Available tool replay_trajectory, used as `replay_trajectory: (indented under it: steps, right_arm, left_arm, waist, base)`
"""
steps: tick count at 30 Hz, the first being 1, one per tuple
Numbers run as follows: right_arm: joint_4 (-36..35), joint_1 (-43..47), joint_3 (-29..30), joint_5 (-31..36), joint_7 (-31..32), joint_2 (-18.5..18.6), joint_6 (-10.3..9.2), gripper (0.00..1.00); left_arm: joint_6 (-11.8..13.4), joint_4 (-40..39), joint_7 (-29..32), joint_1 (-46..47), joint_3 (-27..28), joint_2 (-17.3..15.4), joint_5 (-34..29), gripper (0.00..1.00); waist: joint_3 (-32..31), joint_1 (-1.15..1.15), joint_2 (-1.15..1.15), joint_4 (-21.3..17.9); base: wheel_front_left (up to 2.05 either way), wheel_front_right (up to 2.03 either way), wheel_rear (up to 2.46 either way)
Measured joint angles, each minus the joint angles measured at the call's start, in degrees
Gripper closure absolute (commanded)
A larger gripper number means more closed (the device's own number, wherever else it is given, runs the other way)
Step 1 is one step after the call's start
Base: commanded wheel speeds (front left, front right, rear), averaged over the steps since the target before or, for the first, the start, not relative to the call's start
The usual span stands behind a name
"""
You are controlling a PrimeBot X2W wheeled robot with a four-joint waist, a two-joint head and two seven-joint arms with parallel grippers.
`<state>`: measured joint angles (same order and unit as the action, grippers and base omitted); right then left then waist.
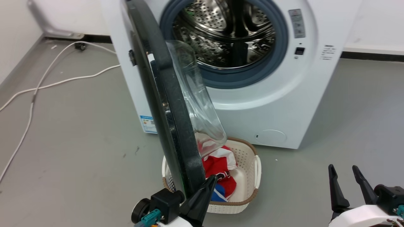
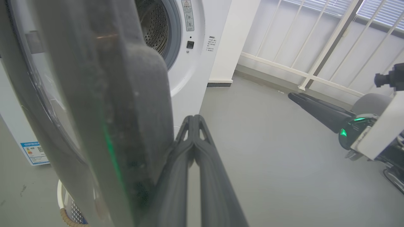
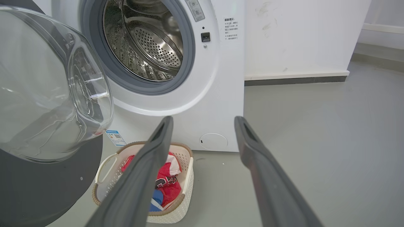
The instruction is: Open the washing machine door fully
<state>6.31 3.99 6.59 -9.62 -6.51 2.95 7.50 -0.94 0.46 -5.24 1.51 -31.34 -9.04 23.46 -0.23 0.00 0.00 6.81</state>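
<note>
1. Because the washing machine door [image 1: 172, 110] stands swung out roughly square to the front of the white machine [image 1: 277, 104], edge-on in the head view, the steel drum [image 1: 227, 31] is in plain sight. I judge the door to be only about halfway through its swing.
2. The left hand [image 1: 210, 181] has its two fingers pressed together with nothing between them. They lie along the door's lower rim on the inner side, the side that carries the clear glass bowl [image 1: 202, 104]. The left wrist view suggests they are touching the rim, though I cannot be sure.
3. The right hand [image 1: 347, 176] hangs low at the right, well apart from the door, with its fingers spread wide and empty.
4. The door looks rigid and fairly heavy, and appears to pivot at the machine's left side. Its glossy rim is probably slippery, so a flat push with closed fingers should suit it better than a pinch.
5. The best place to press is the thick black rim near the free edge, far from the hinge, where leverage is greatest. The bulging glass is smooth, curved and breakable, so it should be left alone.
6. As the door arcs away to the left, the fingers may slide off the rim.
7. A white basket [image 1: 252, 148] holding red clothing [image 1: 221, 165] sits on the floor just beneath the door, so a low reach could snag it.
</note>
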Motion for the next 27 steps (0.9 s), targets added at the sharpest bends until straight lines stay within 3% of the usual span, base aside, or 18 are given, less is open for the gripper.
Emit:
replay_trajectory:
  steps: [18,27]
  right_arm:
    - [0.4,-0.1,1.8,-0.1,0.1,0.0,0.0,0.0]
    - [0.0,-0.1,2.3,-0.4,0.0,0.0,0.0,0.0]
  left_arm:
    - [5.6,-9.3,0.5,-4.6,3.4,-3.1,-0.4,1.0]
    - [8.2,-10.4,-0.8,-5.3,9.6,-5.4,1.5,1.0]
  waist:
    - [1.5,0.0,0.0,11.6]
    - [2.1,0.0,0.0,15.4]
  base:
    - [0.0,0.0,0.0]
    - [0.0,0.0,0.0]
